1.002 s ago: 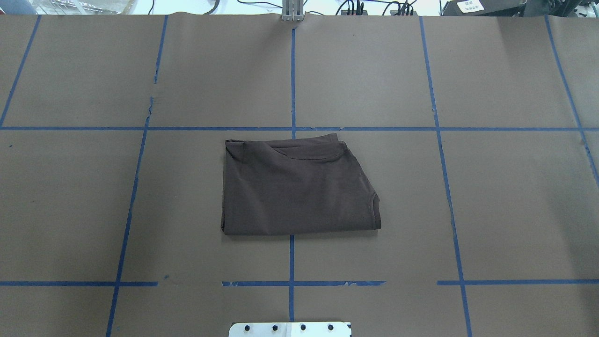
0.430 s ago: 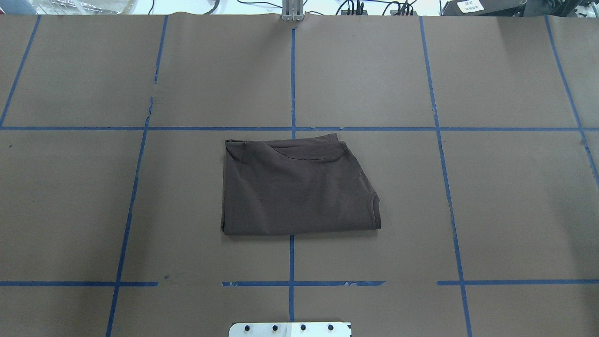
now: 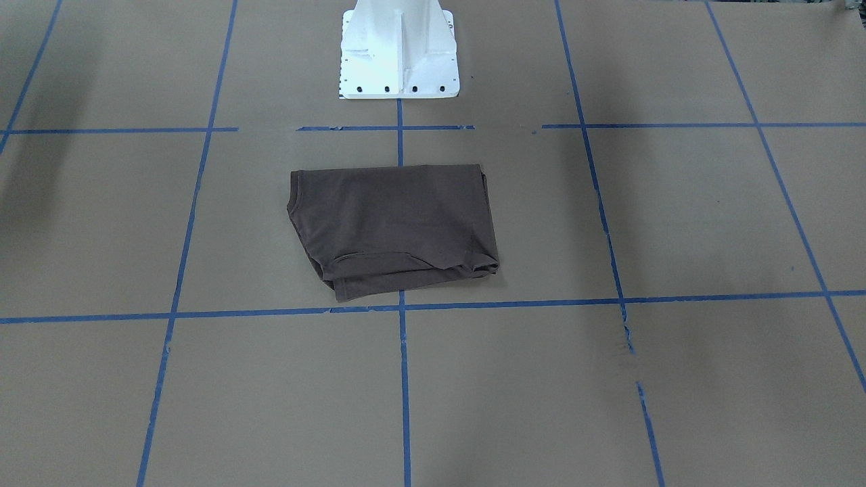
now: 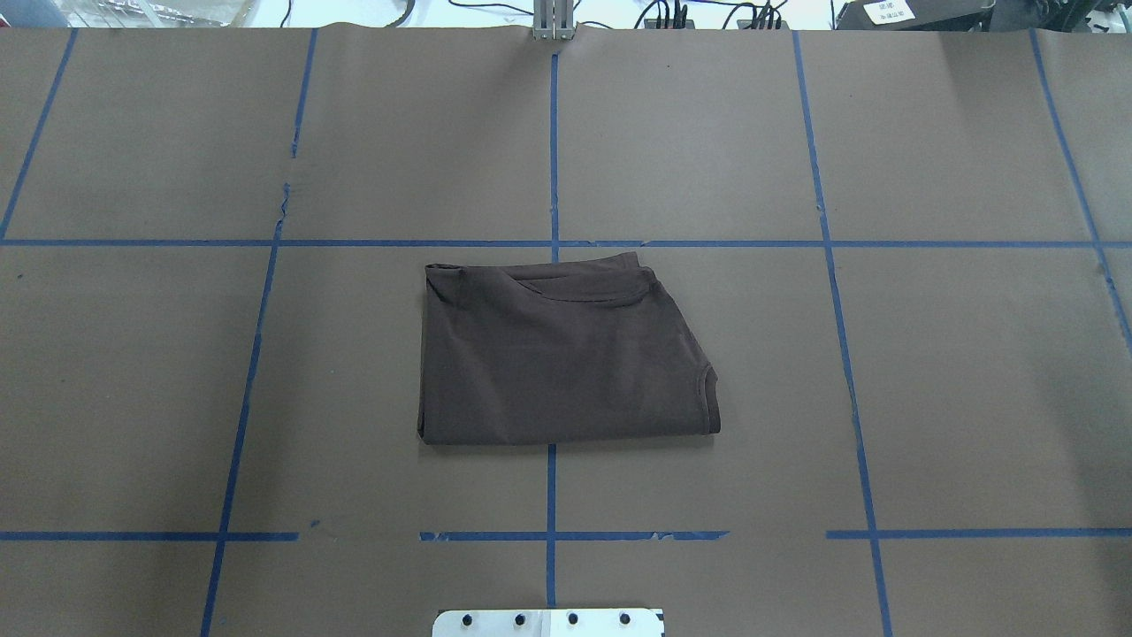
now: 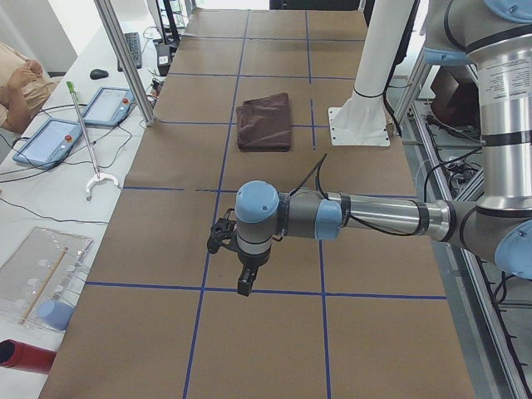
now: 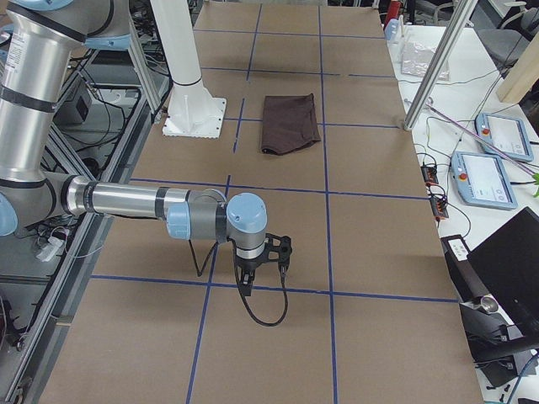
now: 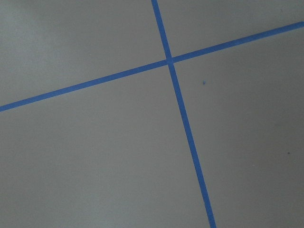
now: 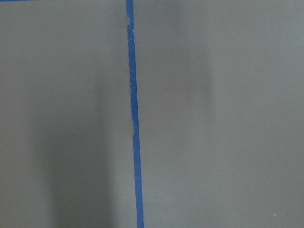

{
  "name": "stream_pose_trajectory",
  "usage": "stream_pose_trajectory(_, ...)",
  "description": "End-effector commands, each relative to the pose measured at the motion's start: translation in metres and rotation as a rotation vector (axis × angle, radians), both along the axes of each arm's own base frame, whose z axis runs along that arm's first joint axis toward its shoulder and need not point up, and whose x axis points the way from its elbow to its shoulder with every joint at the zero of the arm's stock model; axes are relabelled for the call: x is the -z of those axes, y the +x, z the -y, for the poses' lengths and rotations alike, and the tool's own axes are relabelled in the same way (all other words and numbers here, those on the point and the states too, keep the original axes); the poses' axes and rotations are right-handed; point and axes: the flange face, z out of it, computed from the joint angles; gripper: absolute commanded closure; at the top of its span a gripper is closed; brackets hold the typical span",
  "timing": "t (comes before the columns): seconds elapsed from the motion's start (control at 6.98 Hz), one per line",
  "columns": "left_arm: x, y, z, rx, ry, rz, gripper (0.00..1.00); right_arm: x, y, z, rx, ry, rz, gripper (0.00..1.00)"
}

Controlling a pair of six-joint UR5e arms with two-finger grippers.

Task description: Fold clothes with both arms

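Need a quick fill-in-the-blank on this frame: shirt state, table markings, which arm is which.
1. The brown T-shirt lies ____ into a compact rectangle on the table.
2. The table's grid is marked with ____ tape.
3. In the exterior left view, the near arm is the robot's ____ arm.

Missing words: folded; blue; left.

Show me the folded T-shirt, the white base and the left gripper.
T-shirt (image 4: 566, 354): overhead view, middle of the folded cloth.
white base (image 3: 400, 47): front-facing view, its centre rib.
left gripper (image 5: 243, 287): left side view, between its fingertips.
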Motion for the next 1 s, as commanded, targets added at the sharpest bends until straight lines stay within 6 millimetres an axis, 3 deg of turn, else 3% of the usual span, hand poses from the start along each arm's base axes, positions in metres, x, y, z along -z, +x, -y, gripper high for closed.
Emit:
stream_pose_trajectory(0.0, -0.015, 0.001, -0.006, 0.006, -0.044, -0.009, 0.0, 0.001, -0.001, 0.001, -0.013, -0.01, 0.004, 0.0)
stream_pose_trajectory(0.29, -0.038, 0.003, -0.013, 0.054, -0.126, -0.031, 0.0, 0.001, -0.001, 0.001, -0.013, -0.01, 0.004, 0.0)
stream_pose_trajectory(0.86, -0.028, 0.005, -0.013, 0.052, -0.098, -0.063, 0.0, 0.007, -0.001, 0.002, -0.004, 0.008, 0.007, 0.0)
